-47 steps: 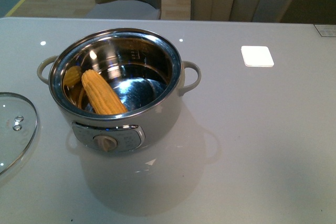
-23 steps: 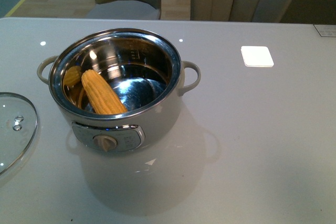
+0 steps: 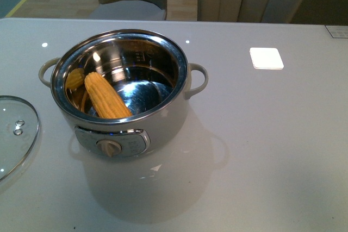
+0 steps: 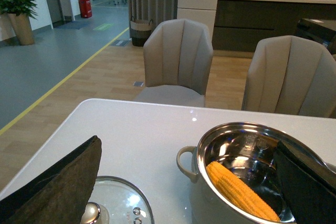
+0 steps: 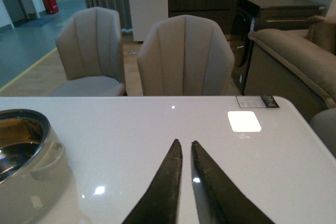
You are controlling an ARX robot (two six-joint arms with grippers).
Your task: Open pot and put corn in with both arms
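The cream-white pot [image 3: 136, 129] stands open on the table, its steel inside showing. The yellow corn [image 3: 106, 96] lies slanted inside it against the near-left wall, with its reflection on the steel beside it. The pot [image 4: 210, 203] and corn [image 4: 239, 196] also show in the left wrist view. My left gripper [image 4: 189, 182] is open and empty, its fingers [image 4: 63, 182] wide apart above the table's left part. My right gripper [image 5: 184, 142] is shut and empty over the table right of the pot [image 5: 31, 182]. Neither arm shows in the front view.
The glass lid [image 3: 12, 134] lies flat on the table left of the pot, also in the left wrist view [image 4: 118, 211]. A white square patch [image 3: 266, 58] is at the back right. Two beige chairs [image 4: 178, 59] stand behind the table.
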